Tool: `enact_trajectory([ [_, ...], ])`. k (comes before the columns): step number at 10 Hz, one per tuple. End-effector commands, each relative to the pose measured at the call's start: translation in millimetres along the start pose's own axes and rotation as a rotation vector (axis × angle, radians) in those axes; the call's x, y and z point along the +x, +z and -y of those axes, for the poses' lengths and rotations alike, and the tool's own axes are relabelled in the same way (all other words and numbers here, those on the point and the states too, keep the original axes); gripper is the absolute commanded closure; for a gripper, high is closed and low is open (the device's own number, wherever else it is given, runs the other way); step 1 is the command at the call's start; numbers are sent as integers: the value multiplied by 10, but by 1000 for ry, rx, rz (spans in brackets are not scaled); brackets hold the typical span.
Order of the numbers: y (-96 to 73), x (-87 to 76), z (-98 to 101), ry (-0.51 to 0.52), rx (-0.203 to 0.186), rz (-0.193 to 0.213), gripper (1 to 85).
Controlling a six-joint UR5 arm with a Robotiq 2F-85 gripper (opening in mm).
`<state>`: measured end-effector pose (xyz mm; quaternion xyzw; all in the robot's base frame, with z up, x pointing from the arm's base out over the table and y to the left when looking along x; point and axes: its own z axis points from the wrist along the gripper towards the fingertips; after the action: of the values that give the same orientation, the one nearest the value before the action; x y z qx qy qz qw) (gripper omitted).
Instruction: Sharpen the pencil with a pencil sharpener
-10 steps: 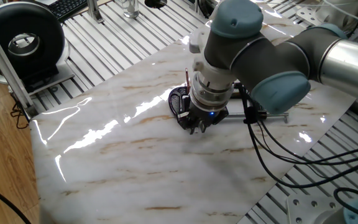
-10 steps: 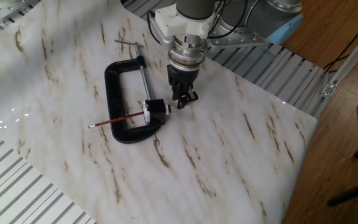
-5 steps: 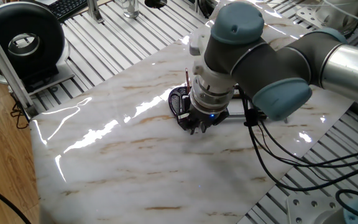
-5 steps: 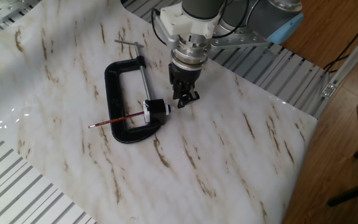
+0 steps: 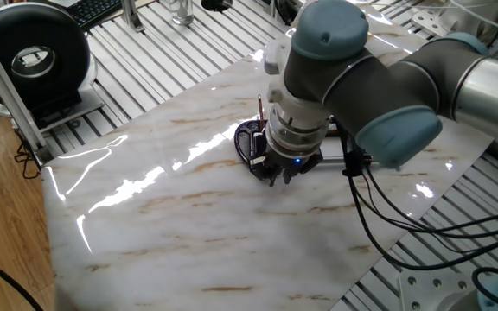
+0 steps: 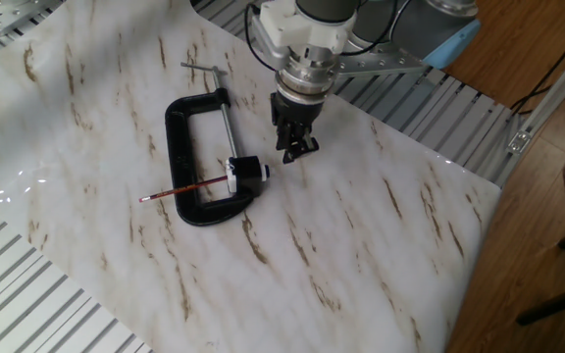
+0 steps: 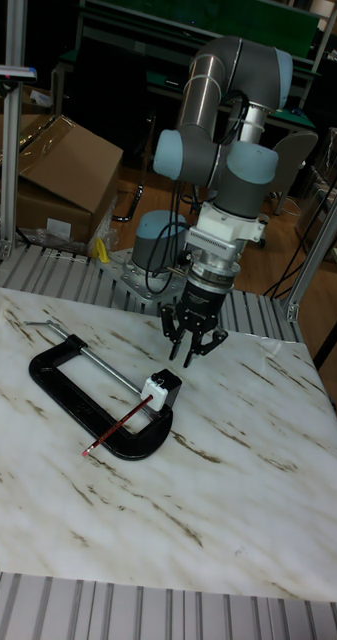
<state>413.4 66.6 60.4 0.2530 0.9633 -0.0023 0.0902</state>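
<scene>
marble table (image 6: 390, 245) fills the view, pale with brown streaks. over it the arm (image 7: 228, 110) reaches down, wrist pointing straight at the slab. next in size, the black clamp (image 6: 179, 147) lying flat on the table, its silver rod (image 6: 226, 132) running along the open side. the gripper (image 6: 296, 152) hangs just above the marble, beside the clamp's rod end, touching nothing; in the tall view (image 7: 191, 350) its fingers (image 7: 174, 343) are spread apart with empty space between them, so it's partly open and carrying nothing. down to the small stuff: the sharpener (image 6: 246, 171), a black block with a white end, sits by the clamp's lower jaw, just beside the gripper but apart from it. and the pencil (image 6: 179, 191), thin and dark red, lies across the clamp's frame, one end running into the sharpener's white end, the other pointing out over the marble (image 7: 118, 427).
</scene>
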Motion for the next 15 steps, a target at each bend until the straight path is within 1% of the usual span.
enact_trajectory([
  [1, 47, -54, 83, 26, -25, 21, 530],
  [2, 89, -86, 105, 29, -48, 28, 523],
  [3, 122, -129, 156, 27, -38, 38, 513],
  [4, 127, -116, 139, 29, -48, 37, 517],
  [5, 131, -88, 83, 35, -81, 36, 510],
  [6, 144, -99, 95, 36, -91, 44, 507],
  [8, 148, -111, 128, 34, -85, 53, 500],
  [9, 157, -98, 137, 35, -90, 50, 497],
  [11, 227, -77, 177, 41, -119, 52, 483],
  [13, 245, -28, 190, 43, -126, 43, 473],
  [15, 294, 22, 150, 47, -139, 39, 470],
])
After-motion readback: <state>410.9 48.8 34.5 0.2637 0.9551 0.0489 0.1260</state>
